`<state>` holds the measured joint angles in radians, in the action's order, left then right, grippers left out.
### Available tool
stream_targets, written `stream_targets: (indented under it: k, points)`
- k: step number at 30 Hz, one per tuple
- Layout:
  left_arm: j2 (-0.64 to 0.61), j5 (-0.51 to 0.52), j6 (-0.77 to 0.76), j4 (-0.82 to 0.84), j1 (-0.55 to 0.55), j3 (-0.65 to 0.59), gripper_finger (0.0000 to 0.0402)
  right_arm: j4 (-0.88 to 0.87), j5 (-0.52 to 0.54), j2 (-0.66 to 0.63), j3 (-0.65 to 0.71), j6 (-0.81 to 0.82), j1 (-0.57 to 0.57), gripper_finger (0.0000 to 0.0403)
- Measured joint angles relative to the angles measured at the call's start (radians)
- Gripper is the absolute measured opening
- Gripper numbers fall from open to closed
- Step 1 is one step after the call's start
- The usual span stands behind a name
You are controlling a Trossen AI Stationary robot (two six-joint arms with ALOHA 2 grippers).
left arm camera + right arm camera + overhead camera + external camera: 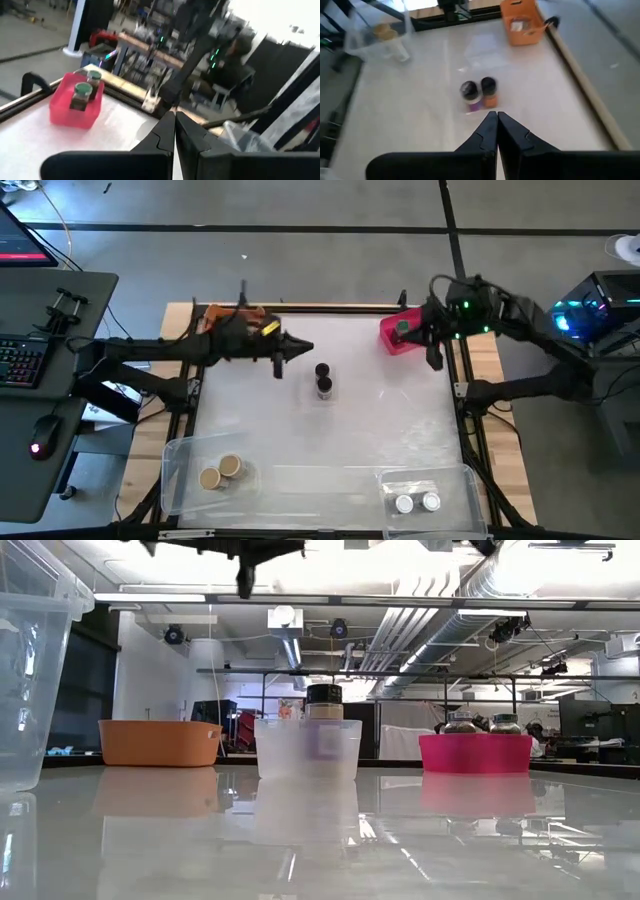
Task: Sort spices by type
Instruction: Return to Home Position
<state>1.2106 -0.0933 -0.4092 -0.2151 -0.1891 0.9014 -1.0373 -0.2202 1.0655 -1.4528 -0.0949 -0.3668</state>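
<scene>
Clear plastic tubs (175, 465) sit closest: tan-capped round jars (220, 472) in one, white-capped jars (417, 502) in the other. Two dark-capped jars (322, 380) stand mid-table, green-capped jars (402, 328) in the pink bin (388, 341). Left gripper (306, 348) and right gripper (436, 363) hang pinched together, empty.

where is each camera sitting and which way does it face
High view: above the table, straight down; both arms show.
Low view: table-top height, level across at orange bin, dark-capped jars, pink bin; an arm at top.
Left wrist view: on left arm, facing pink bin past shut left gripper.
Right wrist view: on right arm, facing dark-capped jars past shut right gripper.
Shared: high and right wrist views both show the dark-capped jars.
</scene>
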Motion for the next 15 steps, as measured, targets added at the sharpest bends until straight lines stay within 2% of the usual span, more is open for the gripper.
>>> stream_targets:
  k: [4,7,11,15]
  points:
    - [-0.106,0.072,-0.053,-0.166,0.046,-0.181,0.0001,0.108,-0.08,-0.123,0.224,0.169,0.0,0.0]
    - [-0.205,0.15,-0.069,-0.275,0.081,-0.322,0.0,0.179,-0.095,-0.195,0.314,0.303,0.017,0.0]
    - [-0.35,0.225,-0.07,-0.39,0.11,-0.483,0.0,0.273,-0.047,-0.246,0.338,0.398,0.058,0.0]
    - [-0.498,0.238,-0.069,-0.41,0.121,-0.615,0.0,0.373,0.011,-0.256,0.333,0.443,0.073,0.0]
